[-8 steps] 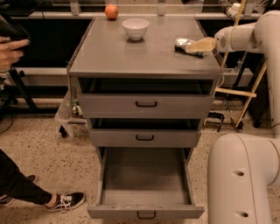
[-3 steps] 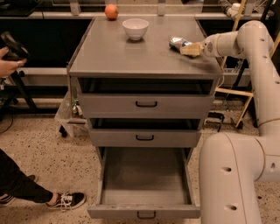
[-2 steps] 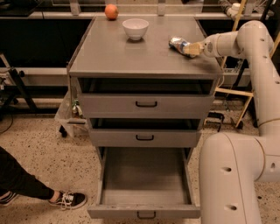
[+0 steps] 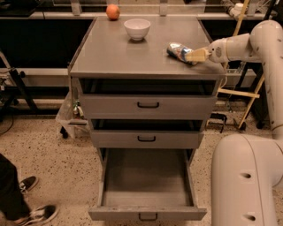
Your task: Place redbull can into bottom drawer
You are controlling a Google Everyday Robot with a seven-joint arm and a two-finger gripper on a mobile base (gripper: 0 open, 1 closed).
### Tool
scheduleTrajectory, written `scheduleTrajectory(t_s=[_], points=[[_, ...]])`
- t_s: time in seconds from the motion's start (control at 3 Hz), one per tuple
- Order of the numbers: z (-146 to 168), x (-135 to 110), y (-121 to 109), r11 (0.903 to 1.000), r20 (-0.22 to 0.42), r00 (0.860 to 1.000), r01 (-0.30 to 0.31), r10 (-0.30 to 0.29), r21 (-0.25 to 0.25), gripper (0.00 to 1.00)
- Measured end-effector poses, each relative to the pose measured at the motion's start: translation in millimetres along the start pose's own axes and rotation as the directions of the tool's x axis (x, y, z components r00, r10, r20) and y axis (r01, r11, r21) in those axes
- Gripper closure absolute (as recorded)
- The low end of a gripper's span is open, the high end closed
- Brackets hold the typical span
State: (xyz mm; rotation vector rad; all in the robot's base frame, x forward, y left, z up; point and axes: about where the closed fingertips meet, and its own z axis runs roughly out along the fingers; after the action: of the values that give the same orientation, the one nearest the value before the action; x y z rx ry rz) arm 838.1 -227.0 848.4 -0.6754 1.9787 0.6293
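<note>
The redbull can (image 4: 178, 50), silver and blue, is tilted on its side just over the right part of the grey cabinet top (image 4: 119, 55). My gripper (image 4: 193, 55) reaches in from the right and is shut on the can's right end. The bottom drawer (image 4: 147, 187) is pulled fully open below and shows an empty grey floor, with its black handle (image 4: 147, 216) on the front. The two shallower drawers above it stand slightly open.
A white bowl (image 4: 137, 28) and an orange fruit (image 4: 112, 11) sit at the back of the cabinet top. My robot's white base (image 4: 247, 181) stands right of the open drawer. A person's shoes (image 4: 33, 207) are at the lower left.
The gripper and the can have shifted a little left and toward the cabinet's front edge. The person at the left has drawn back, and only the legs and shoes remain.
</note>
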Motion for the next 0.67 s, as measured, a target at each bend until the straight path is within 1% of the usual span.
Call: scheduleTrajectory(t_s=[0.33,0.67], points=[[-54.2,0.3,34.0,0.9934,0.016,0.998,0.054,-0.053,-0.101,1.0],[-161.5,-35.7,53.7,0.9891,0.148,0.979,0.146,-0.143,-0.013,1.0]])
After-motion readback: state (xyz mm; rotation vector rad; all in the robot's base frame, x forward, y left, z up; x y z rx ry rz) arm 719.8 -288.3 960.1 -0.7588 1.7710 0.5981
